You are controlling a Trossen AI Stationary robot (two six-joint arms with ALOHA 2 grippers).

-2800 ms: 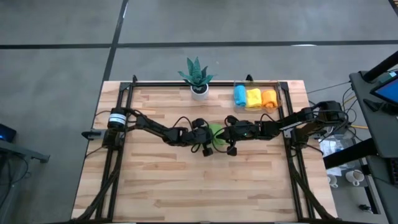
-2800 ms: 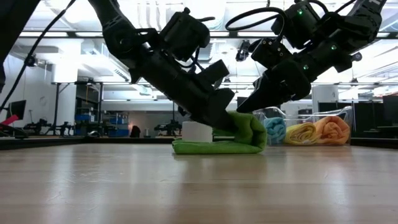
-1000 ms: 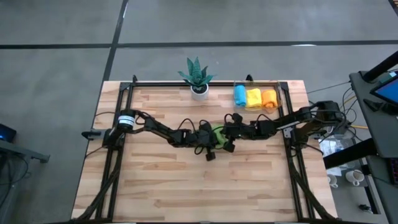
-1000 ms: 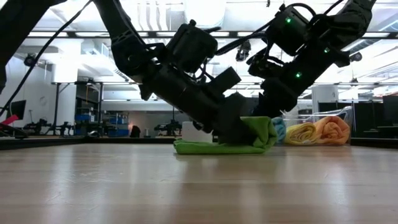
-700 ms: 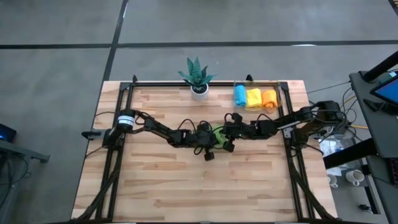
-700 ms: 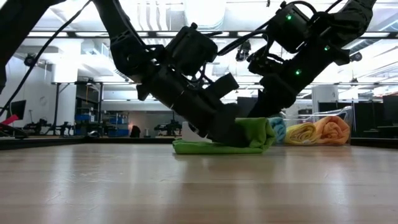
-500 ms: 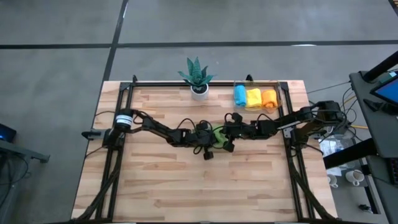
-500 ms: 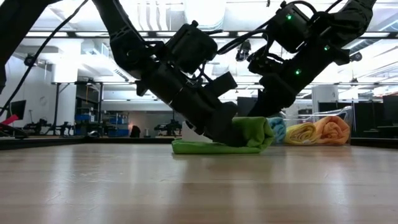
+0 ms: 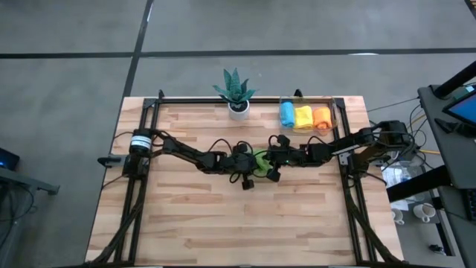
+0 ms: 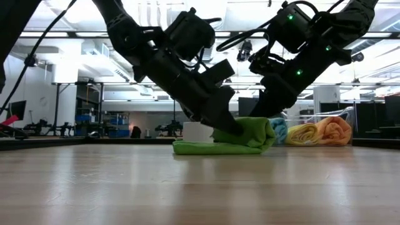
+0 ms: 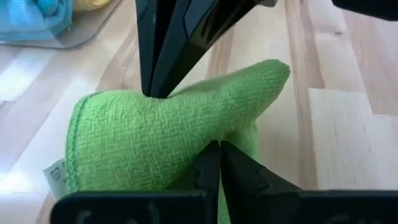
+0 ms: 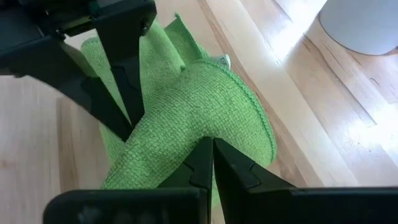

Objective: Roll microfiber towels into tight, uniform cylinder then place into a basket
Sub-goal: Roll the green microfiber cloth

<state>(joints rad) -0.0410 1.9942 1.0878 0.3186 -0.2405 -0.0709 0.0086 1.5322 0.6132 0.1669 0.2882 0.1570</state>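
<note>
Worktop (image 9: 193, 216): pale wooden planks, dark frame rails along both sides and the far edge.

Green towel (image 9: 259, 158): near the middle of the worktop, between the two hands. Partly rolled; in the low view the rolled end (image 10: 253, 132) stands up thick at one side, while a flat layer (image 10: 200, 148) lies spread on the wood beneath it. A small white label shows at one edge in both wrist views.

Left hand (image 9: 250, 165): reaches in from the left side of the worktop. Fingers closed tight together, tips pressed into the green towel (image 11: 161, 143) and pinching a fold of it.

Right hand (image 9: 269, 160): reaches in from the right side, facing the left hand across the towel. Fingers likewise closed together, gripping a fold of the same green towel (image 12: 193, 118). The two hands sit just beside each other, the cloth bunched between them.

Basket (image 9: 332, 117): clear plastic bin at the far right corner of the worktop, well apart from the hands. Contents, side by side: one light blue roll (image 9: 287, 115), one yellow roll (image 9: 303, 116), one orange roll (image 9: 320, 117).

Potted plant (image 9: 236, 90): green spiky leaves in a white pot (image 9: 238, 109), at the far edge of the worktop, near the basket.
</note>
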